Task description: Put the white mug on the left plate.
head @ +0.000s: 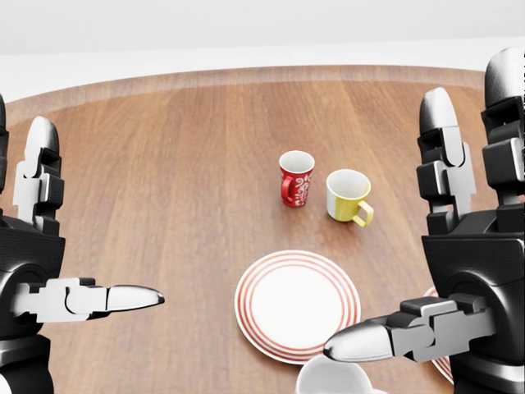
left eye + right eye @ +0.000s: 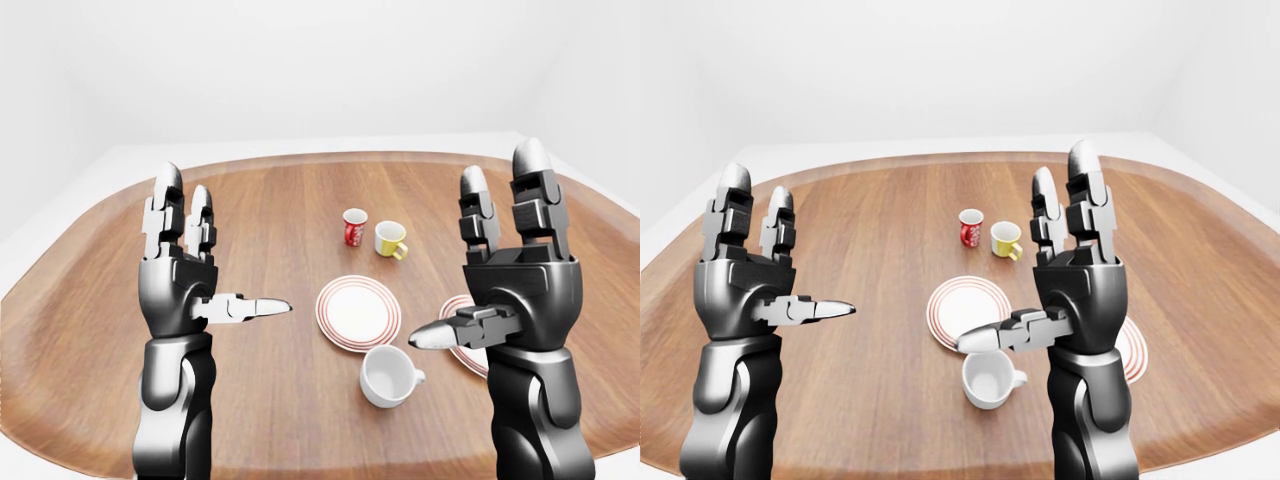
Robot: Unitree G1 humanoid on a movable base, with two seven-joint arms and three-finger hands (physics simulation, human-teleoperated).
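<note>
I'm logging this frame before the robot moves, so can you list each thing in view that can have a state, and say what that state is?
Small white ceramic mug: upright, empty, on the table, not on a plate.
Left red-rimmed white plate: flat, empty.
Right red-rimmed plate: mostly hidden behind the right hand.
Red patterned mug: upright.
Yellow mug: upright.
Left hand: raised, open, holding nothing.
Right hand: raised, open, holding nothing.

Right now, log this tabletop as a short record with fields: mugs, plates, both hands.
white mug: upright on the table, just below the left plate, on neither plate
left plate: red-ringed, nothing on it
right plate: mostly hidden behind the right arm
red mug: above the left plate, beside the yellow mug
yellow mug: right of the red mug
left robot hand: raised, fingers open, holding nothing
right robot hand: raised, fingers open, holding nothing
</note>
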